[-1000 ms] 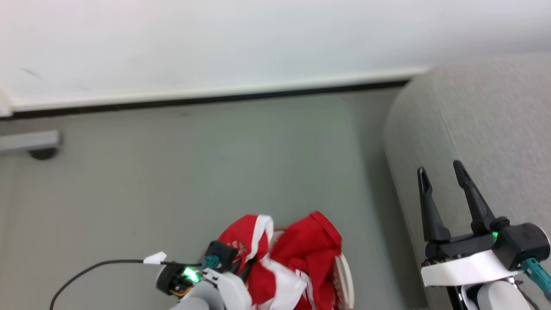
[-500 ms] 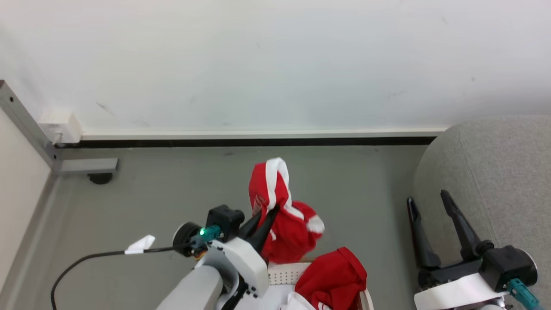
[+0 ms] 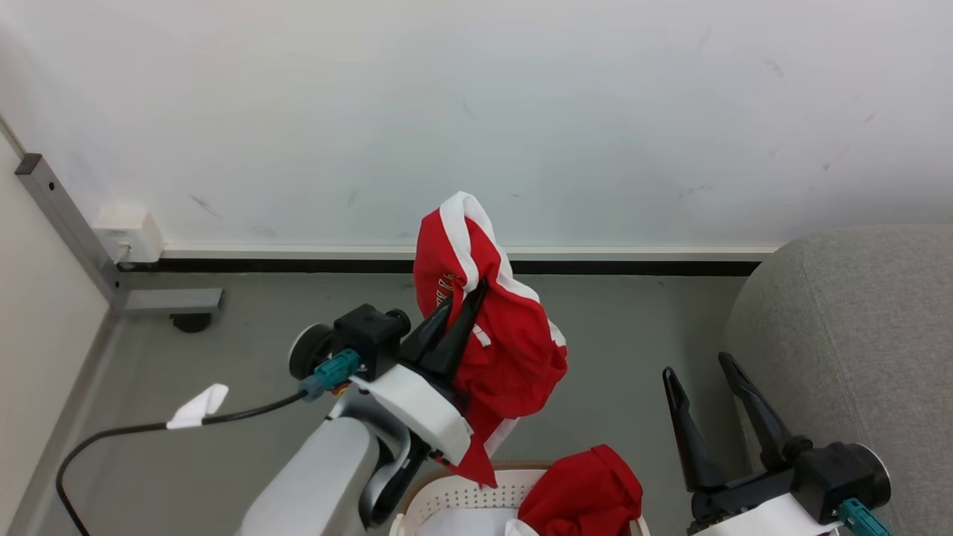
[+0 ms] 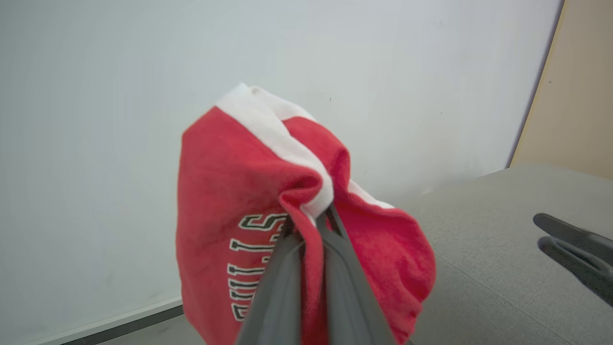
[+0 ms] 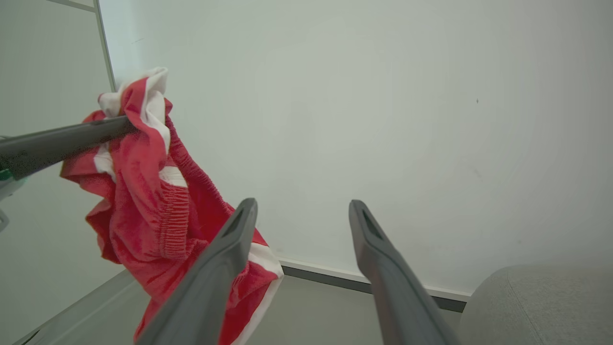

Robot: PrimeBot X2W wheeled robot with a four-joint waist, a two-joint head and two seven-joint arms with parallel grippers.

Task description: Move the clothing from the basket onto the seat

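One red garment (image 3: 514,350) inside left hand (image 3: 465,293)

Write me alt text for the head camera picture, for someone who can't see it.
The robot's left gripper, shut on a red and white garment, holds it up over a cream basket where more red clothing lies. The right gripper stands open beside a grey sofa at the right.

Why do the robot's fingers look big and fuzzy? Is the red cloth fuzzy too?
Left wrist view: left gripper's fingers sit close to the lens, big and soft; lettering on the red garment is sharp. Right wrist view: right gripper's fingers look stretched, soft. Head view: sharp, evenly lit.
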